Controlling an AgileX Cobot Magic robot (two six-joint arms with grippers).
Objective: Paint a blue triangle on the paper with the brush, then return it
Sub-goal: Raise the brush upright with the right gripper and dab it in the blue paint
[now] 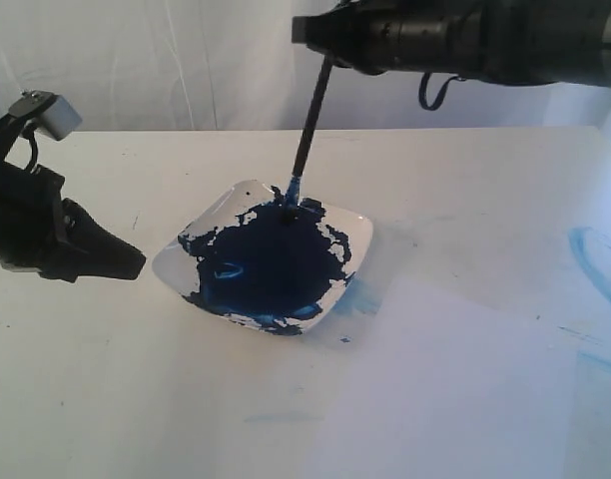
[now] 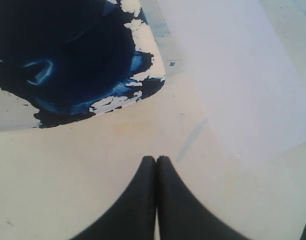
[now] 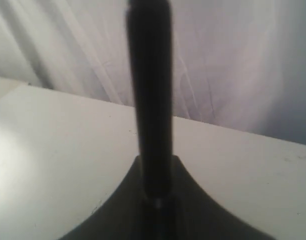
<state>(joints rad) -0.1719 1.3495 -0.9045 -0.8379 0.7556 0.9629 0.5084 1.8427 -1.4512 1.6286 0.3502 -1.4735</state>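
My right gripper [image 1: 323, 48] hangs above the far edge of the white square dish [image 1: 360, 235] and is shut on the brush [image 1: 310, 125]. The brush stands nearly upright, and its blue-stained tip touches the dark blue paint at the dish's far rim. In the right wrist view the black handle [image 3: 150, 90] sticks out from between the jaws of that gripper [image 3: 155, 162]. The paper [image 1: 455, 369] lies flat in front of and to the right of the dish, also seen as the paper [image 2: 233, 75] in the left wrist view. The blue triangle is not painted yet. My left gripper [image 1: 136, 261] is shut and empty, left of the dish.
A pale blue arc smear [image 1: 590, 254] marks the table near its right edge. A faint blue streak [image 2: 192, 140] lies on the table just ahead of the left gripper [image 2: 156, 159]. A white curtain hangs behind the table.
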